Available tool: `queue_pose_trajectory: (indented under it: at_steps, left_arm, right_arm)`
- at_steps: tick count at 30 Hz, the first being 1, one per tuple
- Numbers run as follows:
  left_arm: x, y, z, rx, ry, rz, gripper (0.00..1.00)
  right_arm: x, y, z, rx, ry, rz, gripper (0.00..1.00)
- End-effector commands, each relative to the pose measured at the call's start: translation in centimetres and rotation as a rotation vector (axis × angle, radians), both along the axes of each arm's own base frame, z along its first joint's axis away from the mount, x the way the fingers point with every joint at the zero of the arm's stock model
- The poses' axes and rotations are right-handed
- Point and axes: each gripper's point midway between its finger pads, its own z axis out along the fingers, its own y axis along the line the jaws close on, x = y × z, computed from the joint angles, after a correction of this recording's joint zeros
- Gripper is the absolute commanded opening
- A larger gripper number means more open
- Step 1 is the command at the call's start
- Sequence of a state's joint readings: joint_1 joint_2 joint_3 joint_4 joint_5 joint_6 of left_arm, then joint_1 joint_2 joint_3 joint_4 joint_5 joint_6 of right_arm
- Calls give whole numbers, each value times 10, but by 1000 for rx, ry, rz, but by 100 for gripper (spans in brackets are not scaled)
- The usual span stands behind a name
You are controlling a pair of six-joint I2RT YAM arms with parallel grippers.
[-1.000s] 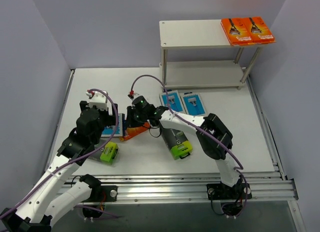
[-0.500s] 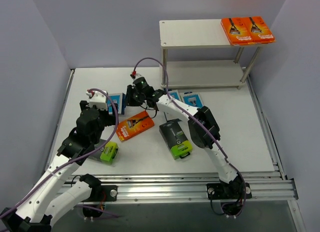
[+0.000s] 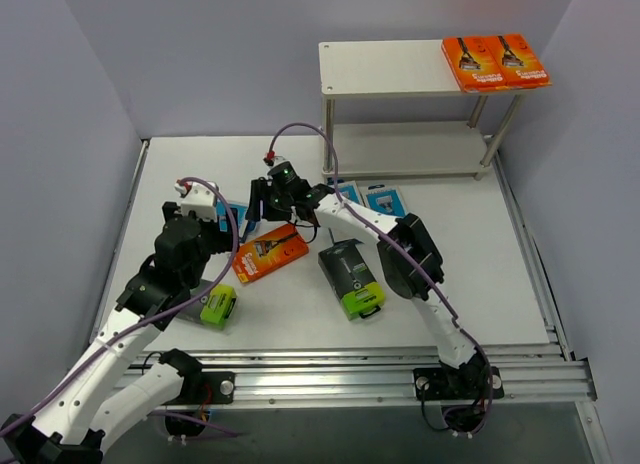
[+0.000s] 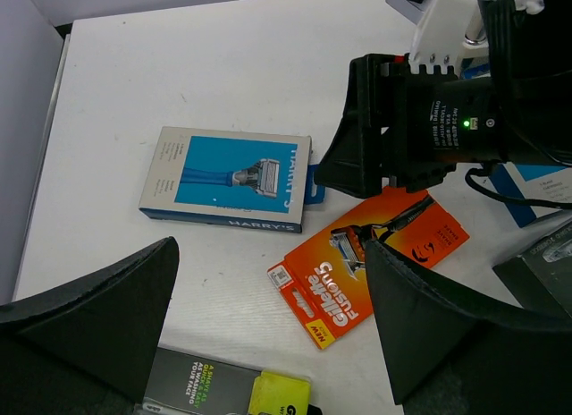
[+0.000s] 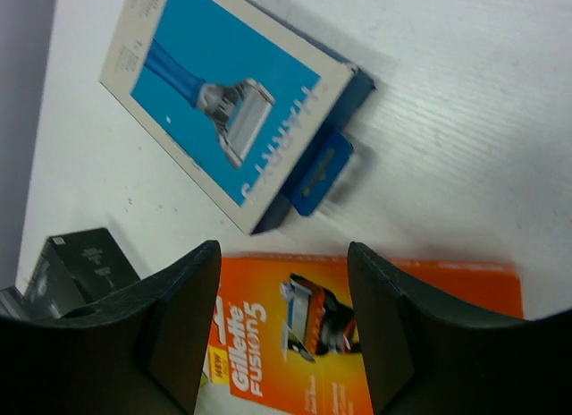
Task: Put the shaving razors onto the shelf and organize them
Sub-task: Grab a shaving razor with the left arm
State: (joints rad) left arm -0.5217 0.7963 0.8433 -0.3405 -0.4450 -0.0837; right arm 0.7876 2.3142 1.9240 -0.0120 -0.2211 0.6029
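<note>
On the white tabletop (image 3: 500,284), at its far edge toward the right, stands the two-tier beige board shelf (image 3: 400,69) on thin metal posts. Two glossy orange flat razor packs (image 3: 495,62) lie on its top board's right end. Mid-table lie a black carton with a lime-green end (image 3: 350,277), a third orange pack (image 3: 270,252) and a matte light-blue pack (image 4: 228,178). The right gripper (image 5: 284,249) hangs released above that orange pack's edge, and the left gripper (image 4: 268,249) is spread wide, empty.

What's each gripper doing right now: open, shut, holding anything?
Left gripper: open, holding nothing.
Right gripper: open, holding nothing, near the orange razor pack.
</note>
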Motion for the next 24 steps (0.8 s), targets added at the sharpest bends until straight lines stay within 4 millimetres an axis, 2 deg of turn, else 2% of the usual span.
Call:
queue_pose_trajectory:
  at_steps: [1, 3, 4, 5, 6, 7, 8, 9, 10, 11, 12, 13, 14, 15, 16, 17, 19, 20, 21, 24]
  left_arm:
    - [3, -6, 4, -37, -6, -14, 94]
    - [5, -9, 1, -35, 16, -21, 94]
    - [5, -9, -2, -33, 29, -21, 94]
    - [6, -11, -5, -40, 43, -23, 94]
    - [7, -13, -6, -46, 50, -23, 94]
    - [7, -14, -9, -48, 63, -25, 94]
    - [10, -15, -14, -50, 83, -21, 94]
    - [11, -17, -15, -71, 93, -19, 94]
    - [10, -18, -20, -75, 119, -20, 94]
    - [13, -22, -28, -94, 155, -13, 94]
    - [14, -25, -33, -113, 184, -22, 94]
    - [15, -26, -36, -130, 208, -21, 94]
    - [18, -29, -46, -165, 254, -14, 94]
    - [25, -18, -50, -206, 282, 26, 94]
    - [23, -26, -55, -277, 336, -25, 94]
    - [27, -24, -64, -332, 379, -22, 95]
    - [31, -17, -69, -489, 424, -23, 98]
    - [31, -14, -80, -521, 454, -8, 98]
    - [32, -13, -83, -561, 466, 6, 99]
    - [31, -12, -98, -606, 516, 26, 100]
  right_arm:
    - [-11, -18, 48, 19, -63, -15, 54]
    - [-14, -23, 67, 55, -99, -19, 54]
    - [-21, -31, 55, 33, -84, -23, 54]
    - [-23, -37, 55, 24, -88, -33, 54]
    - [-27, -43, 66, 32, -104, -39, 54]
    - [-34, -52, 54, 8, -90, -43, 54]
    - [-36, -59, 54, -4, -97, -60, 54]
    - [-40, -65, 65, 6, -112, -67, 54]
    - [-43, -70, 66, 4, -116, -77, 54]
    - [-51, -80, 52, -24, -97, -82, 54]
    - [-53, -86, 63, -13, -113, -92, 54]
    - [-56, -90, 63, -15, -116, -92, 54]
    - [-62, -99, 53, -36, -105, -91, 55]
    - [-66, -103, 63, -27, -124, -92, 55]
    - [-68, -108, 65, -31, -129, -92, 55]
    - [-70, -113, 64, -37, -131, -95, 56]
    - [-75, -128, 66, -46, -141, -105, 56]
    - [-76, -132, 66, -47, -142, -105, 56]
    - [-78, -142, 67, -50, -146, -114, 57]
    - [-83, -153, 71, -32, -154, -116, 57]
